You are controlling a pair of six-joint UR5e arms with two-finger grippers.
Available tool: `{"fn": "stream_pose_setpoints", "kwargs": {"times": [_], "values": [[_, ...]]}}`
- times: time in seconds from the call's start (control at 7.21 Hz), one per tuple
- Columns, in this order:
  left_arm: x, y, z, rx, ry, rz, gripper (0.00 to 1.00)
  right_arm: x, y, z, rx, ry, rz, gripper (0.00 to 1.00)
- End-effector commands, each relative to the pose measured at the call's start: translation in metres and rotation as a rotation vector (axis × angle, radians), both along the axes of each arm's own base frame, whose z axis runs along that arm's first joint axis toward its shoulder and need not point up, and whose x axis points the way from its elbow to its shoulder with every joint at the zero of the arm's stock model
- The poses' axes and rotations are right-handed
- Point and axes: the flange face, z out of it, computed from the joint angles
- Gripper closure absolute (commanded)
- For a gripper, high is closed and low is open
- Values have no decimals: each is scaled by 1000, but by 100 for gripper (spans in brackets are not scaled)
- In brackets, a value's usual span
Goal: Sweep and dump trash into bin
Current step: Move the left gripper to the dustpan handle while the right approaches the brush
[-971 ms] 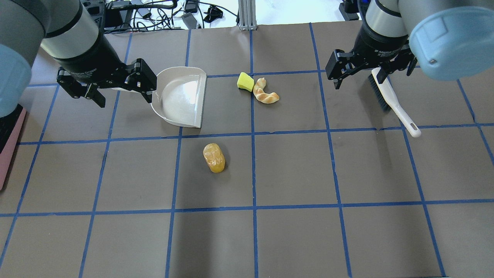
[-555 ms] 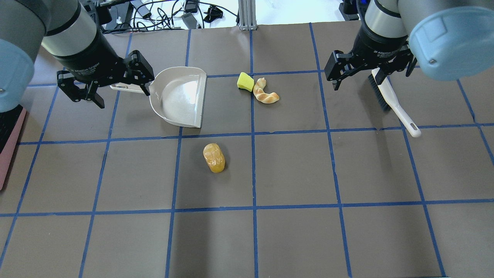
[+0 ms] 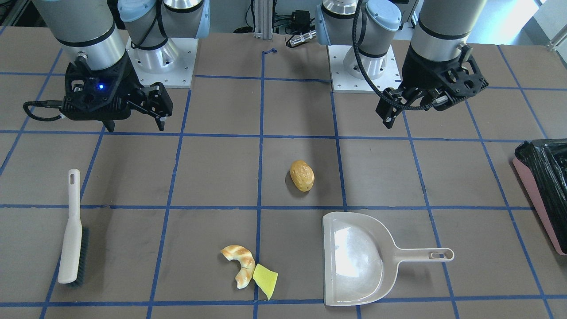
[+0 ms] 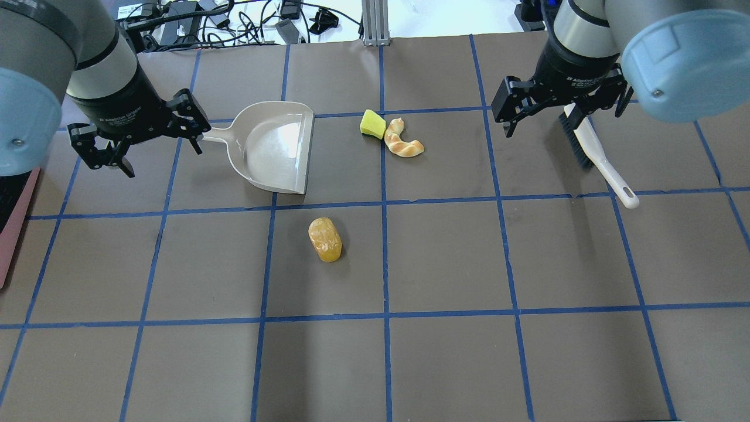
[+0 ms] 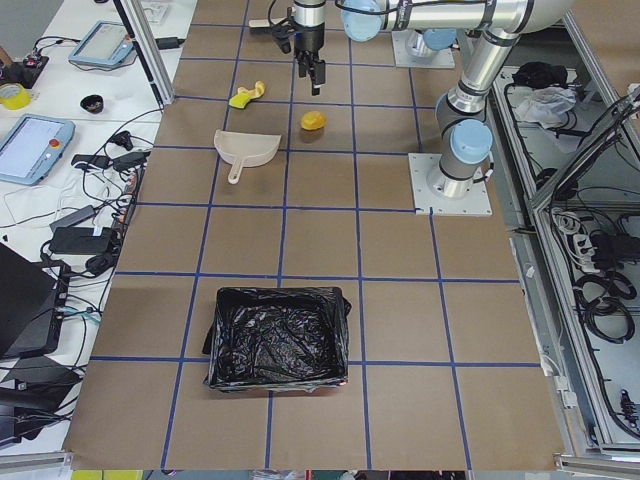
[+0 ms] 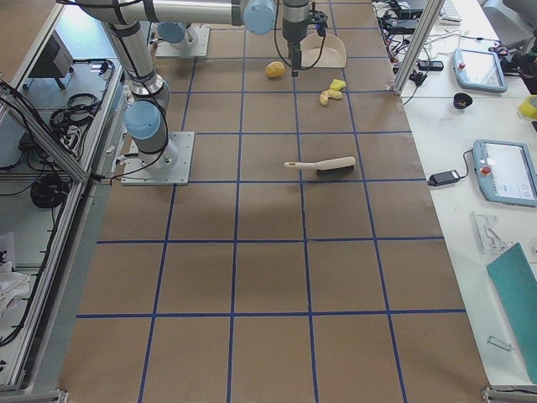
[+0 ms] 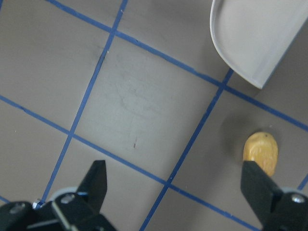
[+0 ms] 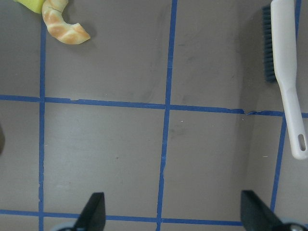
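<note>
The brown potato-like lump [image 4: 325,239] lies mid-table. The golden bread piece [image 4: 403,143] and yellow-green sponge wedge [image 4: 372,123] touch each other farther back. The beige dustpan [image 4: 275,146] lies left of them, its mouth facing them. My left gripper [image 4: 165,163] is open and empty, hovering left of the dustpan handle. My right gripper [image 4: 565,120] is open and empty above bare table beside a white brush [image 4: 597,158]. The bin [image 3: 547,186], pink with a black bag, stands at the table's left end. In the left wrist view the open fingers [image 7: 98,173] frame bare table, with the lump [image 7: 260,151] beside them.
Brown table surface [image 4: 445,264] carries a blue tape grid. Cables and equipment lie beyond the far edge [image 4: 234,23]. The brush [image 3: 71,230] lies flat, handle toward the robot. The bin's pink side [image 4: 14,217] shows at the left edge of the overhead view.
My left gripper has moved left, away from the dustpan, so the dustpan's handle now shows. The right gripper and all objects have stayed put.
</note>
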Motion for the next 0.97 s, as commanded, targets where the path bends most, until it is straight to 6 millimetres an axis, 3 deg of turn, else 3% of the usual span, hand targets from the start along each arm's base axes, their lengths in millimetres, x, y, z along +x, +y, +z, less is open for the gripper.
{"fn": "stream_pose_setpoints", "kwargs": {"times": [0.0,0.28,0.42,0.69,0.83], "values": [[9,-24,-16,-44,-5,67,0,-1,2,-3,28,14,0,0],[21,-57,-46,-63,10,318,0,-14,0,-8,52,13,-8,0],[27,-72,-58,-95,22,377,0,-36,-6,-12,70,14,46,0],[39,-104,-73,-97,24,514,2,-115,-20,-29,101,-11,42,0],[41,-125,-78,-129,31,597,10,-135,-20,-35,113,-17,57,0]]}}
